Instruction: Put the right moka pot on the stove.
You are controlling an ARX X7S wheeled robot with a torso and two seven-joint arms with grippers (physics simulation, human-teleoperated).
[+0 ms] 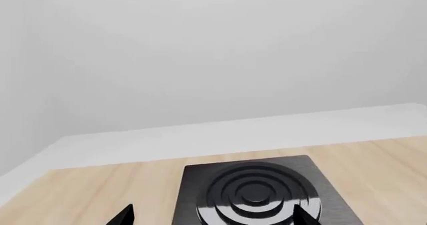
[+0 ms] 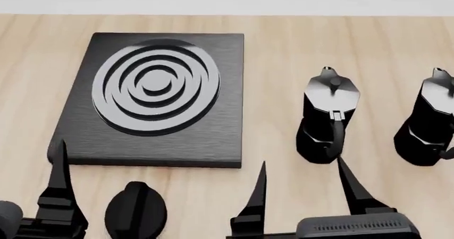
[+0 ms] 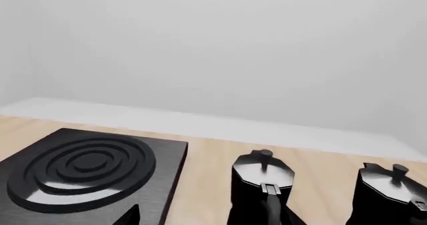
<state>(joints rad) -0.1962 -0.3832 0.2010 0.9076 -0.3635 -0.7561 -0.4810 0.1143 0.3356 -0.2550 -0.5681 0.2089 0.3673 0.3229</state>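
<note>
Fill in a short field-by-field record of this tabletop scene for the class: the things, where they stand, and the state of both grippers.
stove: on the wooden table, burner bare
right moka pot: upright on the table, at the view's right edge
other moka pot: upright between the stove and the right pot
knob: near the stove's front edge
left gripper: open, empty
right gripper: open, empty, just before the other moka pot

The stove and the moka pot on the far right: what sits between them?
The other moka pot stands between the stove and the right moka pot, upright on the wooden table. Head and right wrist views both show it.
</note>
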